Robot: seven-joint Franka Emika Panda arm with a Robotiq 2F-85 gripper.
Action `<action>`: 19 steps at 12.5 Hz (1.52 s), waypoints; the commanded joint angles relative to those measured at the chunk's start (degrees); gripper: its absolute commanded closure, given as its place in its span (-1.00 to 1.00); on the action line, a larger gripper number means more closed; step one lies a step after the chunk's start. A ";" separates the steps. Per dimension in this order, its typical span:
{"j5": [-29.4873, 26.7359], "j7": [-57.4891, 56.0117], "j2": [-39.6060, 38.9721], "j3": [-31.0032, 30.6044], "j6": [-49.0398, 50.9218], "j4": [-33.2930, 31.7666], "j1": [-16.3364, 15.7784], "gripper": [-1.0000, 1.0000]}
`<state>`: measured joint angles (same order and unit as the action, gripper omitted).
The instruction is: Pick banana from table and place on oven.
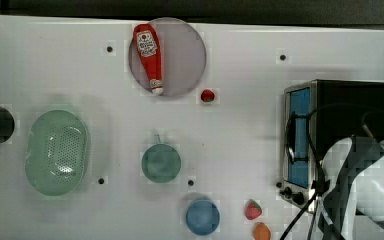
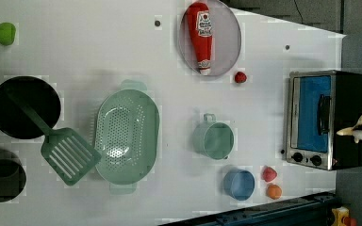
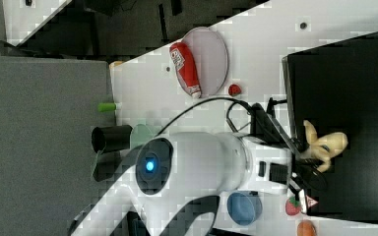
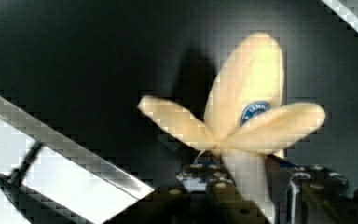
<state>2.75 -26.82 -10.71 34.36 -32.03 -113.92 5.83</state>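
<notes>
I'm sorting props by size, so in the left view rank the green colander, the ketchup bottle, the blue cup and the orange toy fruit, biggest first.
1. Green colander
2. Ketchup bottle
3. Blue cup
4. Orange toy fruit
All lie on the table, so the order looks safe.

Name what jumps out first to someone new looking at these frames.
First the pale-yellow, half-peeled banana, held in the gripper just above the oven's black top. Next the red ketchup bottle, lying on a round grey plate at the top view's upper middle. Then the big green colander, centre-left in the left view beside a slotted green spatula.
</notes>
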 commanded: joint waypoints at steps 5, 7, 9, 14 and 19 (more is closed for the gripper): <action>0.91 -2.40 0.85 -1.01 -0.60 2.57 -1.60 -0.44; 1.00 -2.40 0.85 -1.05 0.09 2.57 -1.73 -0.89; 0.99 -2.45 1.56 -1.88 1.01 3.11 -2.47 -1.00; -1.95 0.29 10.69 -15.28 13.98 5.94 -7.30 -1.00; -2.27 30.26 22.93 -29.04 25.57 4.95 -8.31 -1.00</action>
<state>-0.94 -8.52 10.24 4.99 -9.37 -109.33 -1.51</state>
